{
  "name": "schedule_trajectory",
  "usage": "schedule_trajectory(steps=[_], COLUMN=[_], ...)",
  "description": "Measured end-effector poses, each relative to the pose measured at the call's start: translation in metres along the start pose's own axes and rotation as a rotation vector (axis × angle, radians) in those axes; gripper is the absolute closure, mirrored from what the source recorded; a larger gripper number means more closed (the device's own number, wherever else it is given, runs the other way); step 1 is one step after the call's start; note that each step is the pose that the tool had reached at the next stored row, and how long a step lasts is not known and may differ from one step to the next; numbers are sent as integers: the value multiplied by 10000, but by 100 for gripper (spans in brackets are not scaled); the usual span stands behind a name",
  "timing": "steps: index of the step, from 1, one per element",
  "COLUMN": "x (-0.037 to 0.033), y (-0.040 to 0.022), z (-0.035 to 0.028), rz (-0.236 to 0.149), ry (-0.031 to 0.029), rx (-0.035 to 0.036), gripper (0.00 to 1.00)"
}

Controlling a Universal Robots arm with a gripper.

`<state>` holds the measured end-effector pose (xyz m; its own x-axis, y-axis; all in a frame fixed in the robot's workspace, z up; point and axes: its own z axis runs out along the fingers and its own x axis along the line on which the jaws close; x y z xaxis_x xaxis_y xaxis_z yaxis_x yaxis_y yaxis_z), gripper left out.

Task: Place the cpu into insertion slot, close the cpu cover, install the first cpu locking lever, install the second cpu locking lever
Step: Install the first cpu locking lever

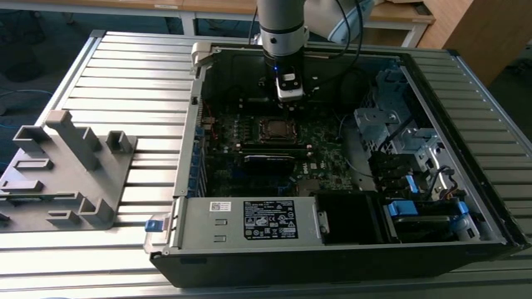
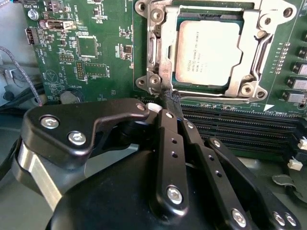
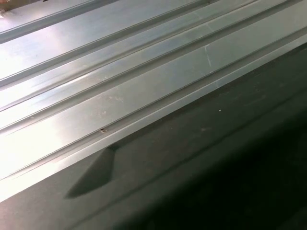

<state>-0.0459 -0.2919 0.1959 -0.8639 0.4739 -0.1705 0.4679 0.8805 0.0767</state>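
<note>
Black fingers (image 2: 173, 99) pressed together with nothing between them, tips touching a corner of the cpu cover (image 2: 165, 57), cover shut flat over the cpu (image 2: 206, 51) seated in the insertion slot (image 1: 275, 128), green motherboard (image 2: 96, 52) inside the open computer case (image 1: 465, 156) on the ribbed table (image 1: 124, 81)

Fine printed lines are noted on the metal top of the cpu (image 2: 207, 51) in the second wrist view; none are legible. Small white markings are scattered over the green motherboard (image 2: 103, 62), also unreadable. In the exterior view, at lower centre of the frame, a black label (image 1: 270, 219) with white print and a white sticker (image 1: 219, 206) are seen on the grey power supply housing (image 1: 208, 227); nothing can be made out.
</note>
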Motion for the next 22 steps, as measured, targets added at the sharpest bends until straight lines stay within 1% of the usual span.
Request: schedule_trajectory(steps=[5,11,18,20,21,22], x=[-4,-11,-22,-23,-24,-25], y=[-11,-26,-47,-51,-53,-54], z=[8,11,12,13,12,14], rz=[4,23,28,30,42,58], ry=[6,51,64,75,101,140], rx=[-18,-104,-124,-143,-191,-267], gripper=[89,89,89,89,89,89])
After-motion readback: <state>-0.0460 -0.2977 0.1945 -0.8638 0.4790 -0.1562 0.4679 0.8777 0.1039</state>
